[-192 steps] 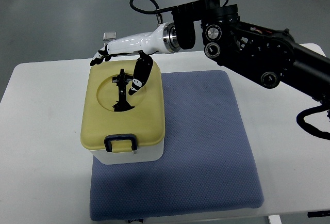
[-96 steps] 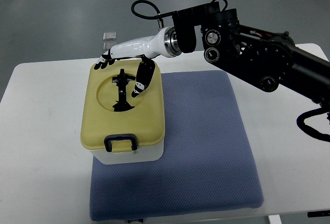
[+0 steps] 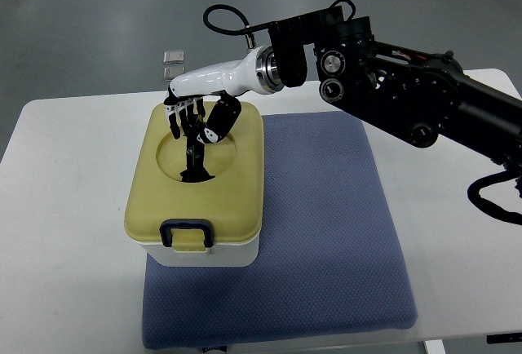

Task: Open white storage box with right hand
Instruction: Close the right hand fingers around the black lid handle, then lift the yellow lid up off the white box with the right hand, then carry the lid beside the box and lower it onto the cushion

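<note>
The white robot right hand (image 3: 198,108) curls its fingers (image 3: 184,117) around the black handle (image 3: 194,154) recessed in the white plastic storage box's yellow lid (image 3: 196,199), apparently to lift it.

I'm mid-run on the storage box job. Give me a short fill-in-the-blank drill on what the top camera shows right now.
1. The white storage box has a pale ____ lid.
2. The box stands partly on a padded ____ mat.
3. The right hand reaches into the lid's round ____, at the black handle.
4. The dark latch sits on the side of the box ____ the camera.

Missing words: yellow; blue; recess; nearest
</note>
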Robot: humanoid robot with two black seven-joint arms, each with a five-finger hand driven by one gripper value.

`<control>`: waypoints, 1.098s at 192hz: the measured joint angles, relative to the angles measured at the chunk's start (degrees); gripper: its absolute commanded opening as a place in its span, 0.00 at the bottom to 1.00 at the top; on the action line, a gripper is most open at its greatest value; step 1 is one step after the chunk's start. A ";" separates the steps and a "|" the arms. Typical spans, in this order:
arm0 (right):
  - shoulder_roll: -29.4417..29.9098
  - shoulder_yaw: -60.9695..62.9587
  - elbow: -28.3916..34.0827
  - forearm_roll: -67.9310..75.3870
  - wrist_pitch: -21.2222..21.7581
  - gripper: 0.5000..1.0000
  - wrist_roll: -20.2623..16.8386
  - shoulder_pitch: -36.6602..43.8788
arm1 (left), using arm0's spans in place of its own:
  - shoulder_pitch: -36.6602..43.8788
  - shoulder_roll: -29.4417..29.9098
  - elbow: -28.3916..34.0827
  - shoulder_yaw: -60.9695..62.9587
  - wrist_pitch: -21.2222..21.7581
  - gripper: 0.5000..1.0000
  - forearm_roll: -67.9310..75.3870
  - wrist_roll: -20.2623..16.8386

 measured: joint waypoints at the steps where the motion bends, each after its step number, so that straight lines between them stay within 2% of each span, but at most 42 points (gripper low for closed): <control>1: 0.00 0.00 0.00 0.01 0.00 0.00 0.00 0.02 | 0.00 0.00 0.00 0.00 0.00 1.00 0.00 0.00; 61: -1.31 1.16 1.80 0.82 0.00 0.00 0.02 2.72 | 0.00 0.00 0.00 0.02 0.00 1.00 0.00 0.00; 114: -7.35 6.17 3.78 2.48 0.00 0.00 0.35 5.56 | 0.00 0.00 0.00 0.15 0.03 1.00 0.00 0.08; 137: -11.80 9.65 4.01 2.59 0.00 0.00 0.78 5.56 | 0.00 0.00 0.00 0.15 0.04 1.00 0.00 0.09; 168: -20.25 11.24 4.06 2.69 0.01 0.00 3.20 4.79 | -0.01 0.00 0.00 0.15 0.03 1.00 0.02 0.09; 211: -31.35 11.14 4.03 2.96 0.01 0.00 6.10 -0.33 | 0.00 0.00 -0.22 0.23 0.03 1.00 0.04 0.09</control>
